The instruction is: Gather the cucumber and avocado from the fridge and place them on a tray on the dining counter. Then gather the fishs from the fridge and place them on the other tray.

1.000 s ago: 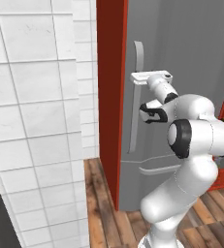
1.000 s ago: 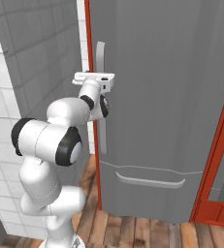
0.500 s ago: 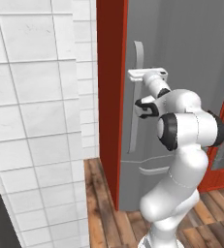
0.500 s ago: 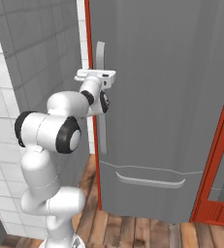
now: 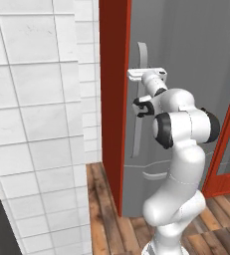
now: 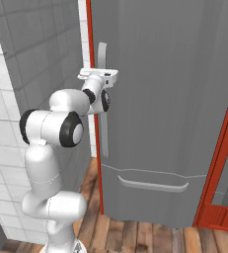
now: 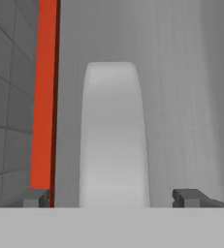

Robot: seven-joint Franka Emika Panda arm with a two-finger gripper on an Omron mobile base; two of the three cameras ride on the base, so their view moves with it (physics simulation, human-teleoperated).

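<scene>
Reaching toward the fridge door handle point(image 5: 138, 107), the gripper point(image 7: 112, 197) sits at upper centre of the left base view, right at the long pale vertical bar. Jaws spread wide, nothing held; in the hand view one dark fingertip point(image 7: 36, 198) shows at lower left and the other at lower right, with the handle's rounded top rising between them, centre frame. Can't tell if either finger touches the bar. Fridge point(image 6: 170, 99) is a grey door, closed, filling the right half of both base views, red frame point(image 5: 114, 99) along its left edge. White tiled wall point(image 5: 37, 124) on the left. Lower drawer pull point(image 6: 152, 185) shows low centre in the right base view. Wood plank floor point(image 6: 135, 237) along the bottom. Cucumber, avocado, fish: not visible, fridge shut.
</scene>
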